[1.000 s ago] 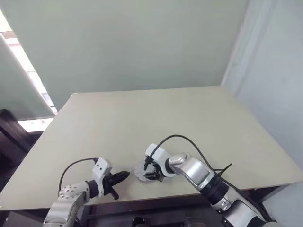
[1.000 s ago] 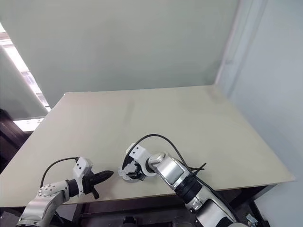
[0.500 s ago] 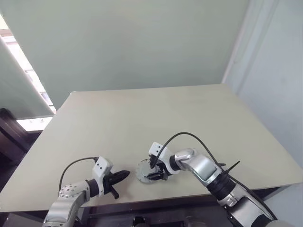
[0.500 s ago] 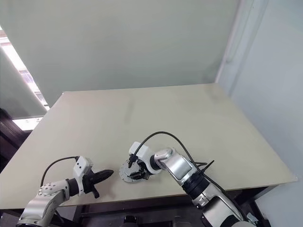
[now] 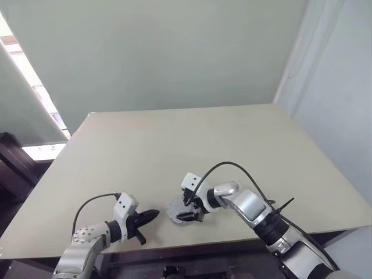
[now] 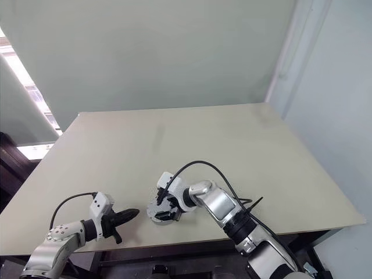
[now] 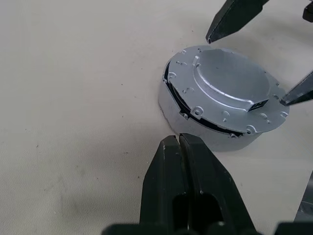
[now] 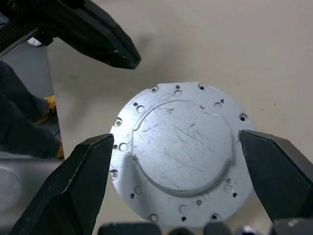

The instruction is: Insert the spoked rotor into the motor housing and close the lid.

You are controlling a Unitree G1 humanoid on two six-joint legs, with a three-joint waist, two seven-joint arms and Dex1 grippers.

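Note:
The grey lid [image 8: 178,152] lies flat on top of the round motor housing [image 7: 195,125], near the table's front edge. A dark seam runs between the two. The spoked rotor is hidden under the lid. My right gripper [image 8: 176,137] hovers just above the lid. It is open, with one fingertip [image 7: 230,17] on each side of the rim, and holds nothing. My left gripper [image 5: 152,214] is shut and empty. Its tip hovers above the table a little to the left of the housing and points at it.
The beige table [image 5: 174,145] stretches away behind the assembly to a plain wall. Its front edge runs just below both grippers. The right arm's black cable [image 5: 232,168] arcs above the wrist.
My right gripper has spread its fingers wider around the lid and its wrist has turned a little. The left gripper and the assembly have stayed put.

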